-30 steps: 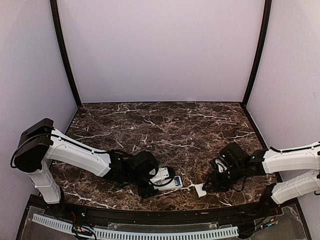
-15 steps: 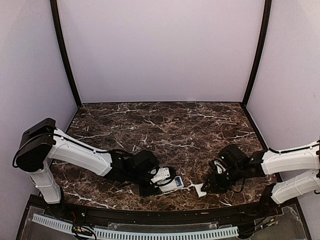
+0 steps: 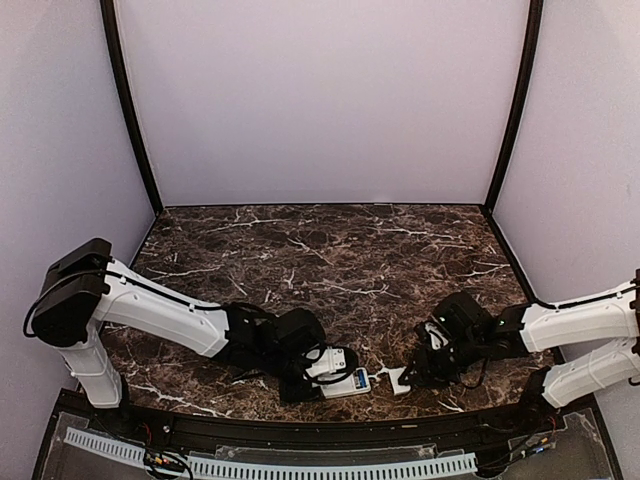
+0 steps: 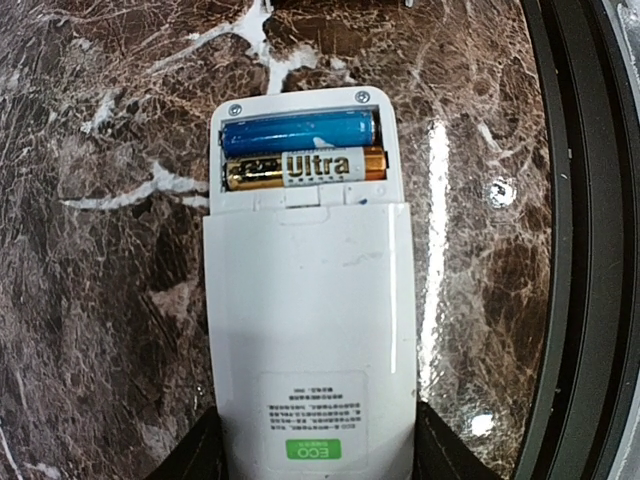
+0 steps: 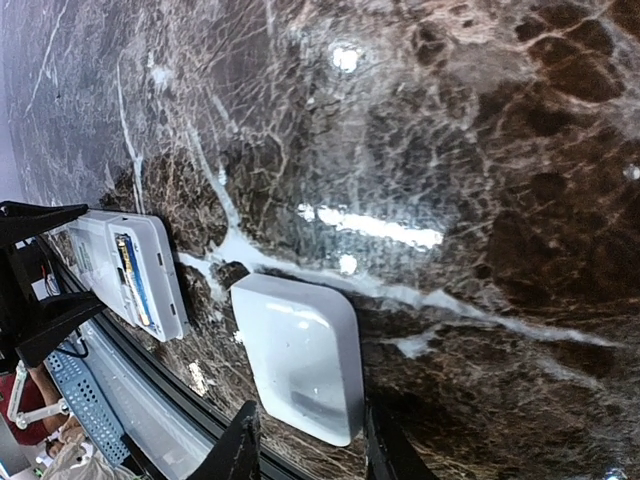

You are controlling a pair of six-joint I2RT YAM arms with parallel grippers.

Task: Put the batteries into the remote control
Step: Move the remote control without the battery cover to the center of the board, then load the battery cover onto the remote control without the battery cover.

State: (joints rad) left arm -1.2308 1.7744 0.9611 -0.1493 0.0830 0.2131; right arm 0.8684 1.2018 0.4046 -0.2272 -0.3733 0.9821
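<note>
I see the remote control (image 4: 310,330) back-up on the table (image 4: 100,300), at 6 o'clock in top view by the near edge. Its bay is open at the wrist view's 12 o'clock end, with both batteries (image 4: 300,132) in it. Left gripper (image 4: 317,442) is clamped on its 6 o'clock end. The battery cover (image 5: 300,360) lies just off the remote's 3 o'clock side in top view, and the right gripper (image 5: 312,440) straddles it, but I can't tell if it's pinching.

We see a white remote control (image 4: 310,330) with a green mark, a blue battery (image 4: 300,130), a gold-and-black battery (image 4: 305,167), and a brown, white-veined desk (image 4: 100,300).
</note>
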